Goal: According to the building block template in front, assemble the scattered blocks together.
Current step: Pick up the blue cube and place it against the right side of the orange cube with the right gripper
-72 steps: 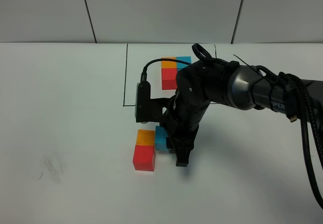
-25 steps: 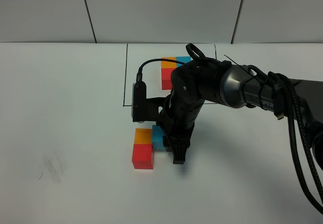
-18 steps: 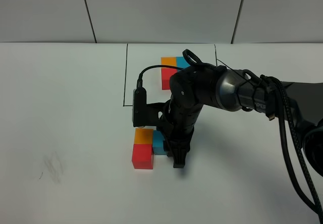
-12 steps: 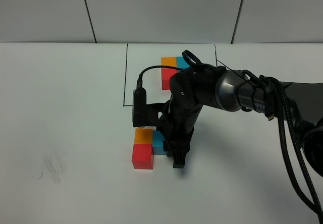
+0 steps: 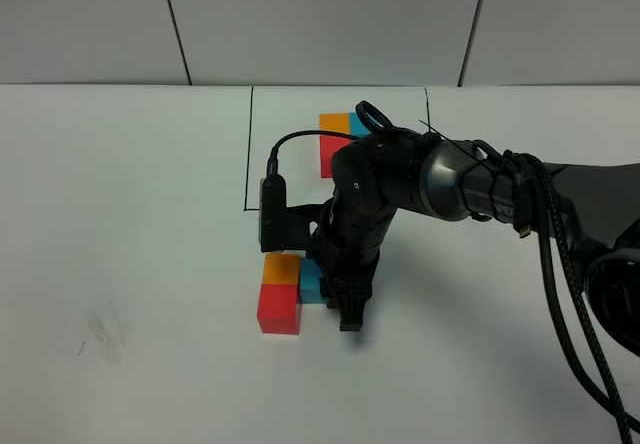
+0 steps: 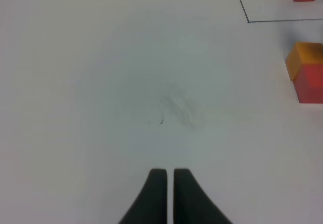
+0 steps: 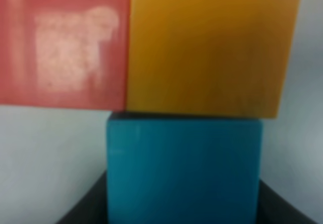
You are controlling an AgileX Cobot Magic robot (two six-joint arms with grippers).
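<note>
On the white bench (image 5: 120, 214), the right gripper (image 5: 345, 309) is seen lowered at the scattered blocks, its jaws pinching the teal-blue cube (image 5: 312, 282), whose sides are flanked by dark jaw tips in the right wrist view (image 7: 184, 166). The orange cube (image 5: 283, 268) is pressed against it at its 9 o'clock side, and the red cube (image 5: 279, 310) is set touching the orange one at 6 o'clock. The building block template (image 5: 338, 144) is found at 12 o'clock from these, inside the drawn black rectangle (image 5: 248, 154), partly hidden by the arm. The left gripper (image 6: 169, 193) is held over bare bench, its jaws pressed together.
</note>
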